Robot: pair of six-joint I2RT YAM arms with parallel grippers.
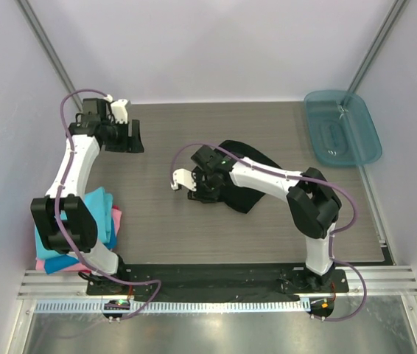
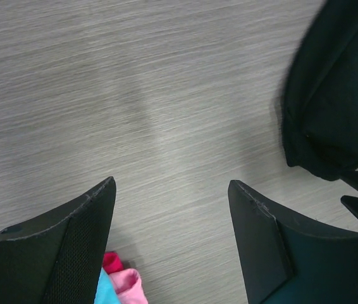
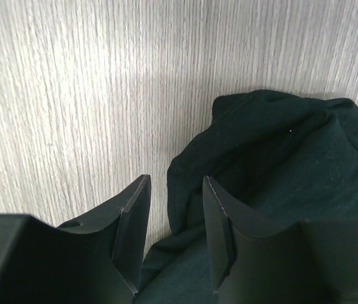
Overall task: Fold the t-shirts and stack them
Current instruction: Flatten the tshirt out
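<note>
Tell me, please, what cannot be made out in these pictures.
- Black t-shirt: top view, the right arm covers its middle; right wrist view cuts it off at the edges.
- Folded stack: top view, the left arm hides part; number of shirts unclear.
- Right gripper: right wrist view, the cloth seen between its jaws is cut off at the bottom edge.

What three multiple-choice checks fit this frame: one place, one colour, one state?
1. The tray sits: A) near left B) far right corner C) the middle.
2. The shirt at the right gripper is: A) black B) white C) yellow.
3. The left gripper is: A) shut on a shirt B) open over bare table C) shut, empty.
Answers: 1 B, the top view shows it at the far right corner. 2 A, black cloth lies at that gripper's tips. 3 B, the fingers stand wide apart with only wood grain between them.
</note>
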